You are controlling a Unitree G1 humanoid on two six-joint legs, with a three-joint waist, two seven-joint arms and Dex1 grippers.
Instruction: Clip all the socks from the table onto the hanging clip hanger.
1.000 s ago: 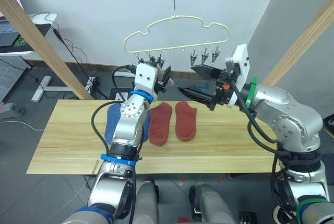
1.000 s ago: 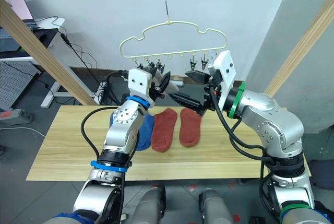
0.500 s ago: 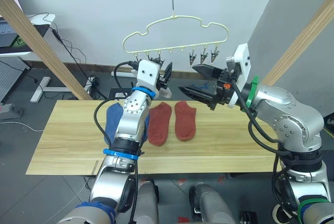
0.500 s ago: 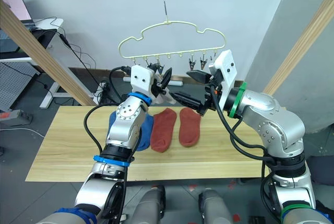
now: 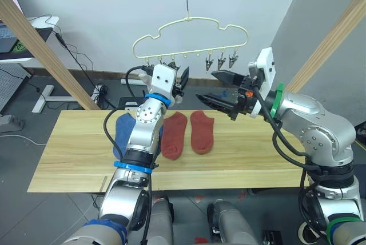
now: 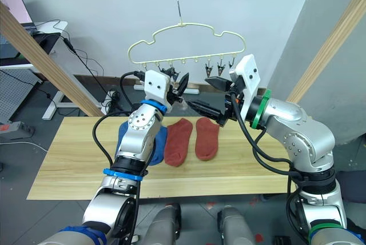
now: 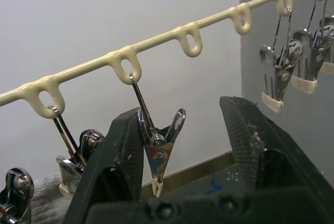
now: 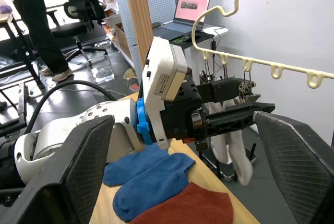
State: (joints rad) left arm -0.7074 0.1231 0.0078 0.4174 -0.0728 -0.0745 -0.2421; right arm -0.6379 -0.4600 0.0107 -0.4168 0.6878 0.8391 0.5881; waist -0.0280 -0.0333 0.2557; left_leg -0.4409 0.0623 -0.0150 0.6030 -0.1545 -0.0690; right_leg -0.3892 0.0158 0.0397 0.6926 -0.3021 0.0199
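The hanger (image 5: 190,35) hangs by its hook from a wooden beam overhead, so its clips dangle free above the far edge of the tabletop (image 5: 68,153). The left tool (image 7: 180,145) is raised to the clip row with its jaws about half open around one metal clip (image 7: 159,145), touching nothing, probably lined up to squeeze that clip open. The right tool (image 5: 213,89) hovers just beside it, a little higher, jaws spread and empty, likely waiting to help.

Two pale grey socks (image 8: 232,151) already hang from the clips at the left end. Four socks lie flat on the tabletop: two blue socks (image 8: 146,174) side by side under the left arm and two red socks (image 5: 186,133) next to them, toes pointing toward the robot, so they look easy to pick up one at a time.

The hanger is thin cream wire, cloud-shaped above a bar of small loops. The clips are shiny steel with pale tips. The socks are soft, matte knit; the tabletop is light planked wood.
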